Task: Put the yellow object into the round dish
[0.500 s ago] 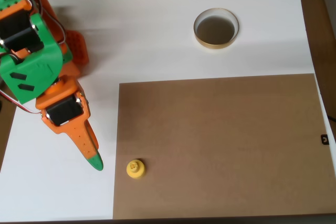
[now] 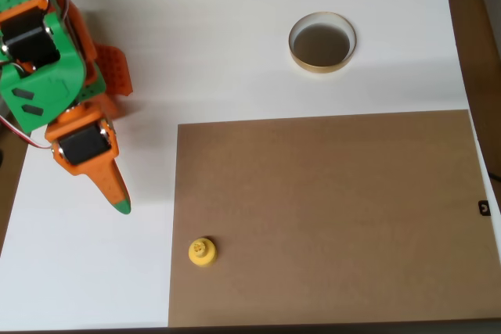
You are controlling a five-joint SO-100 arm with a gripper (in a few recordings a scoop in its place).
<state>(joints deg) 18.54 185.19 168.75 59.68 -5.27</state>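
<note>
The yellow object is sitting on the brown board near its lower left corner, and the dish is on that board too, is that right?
Not quite. The overhead view shows the yellow object on the brown board near its lower left corner, but the dish is on the white table, above the board's top edge.

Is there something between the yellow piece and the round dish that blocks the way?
Nothing visible does. The yellow piece sits at the brown mat's lower left corner; only bare mat and white table lie between it and the dish.

text: none legible | labels: none | numbers: none | signs: none
</note>
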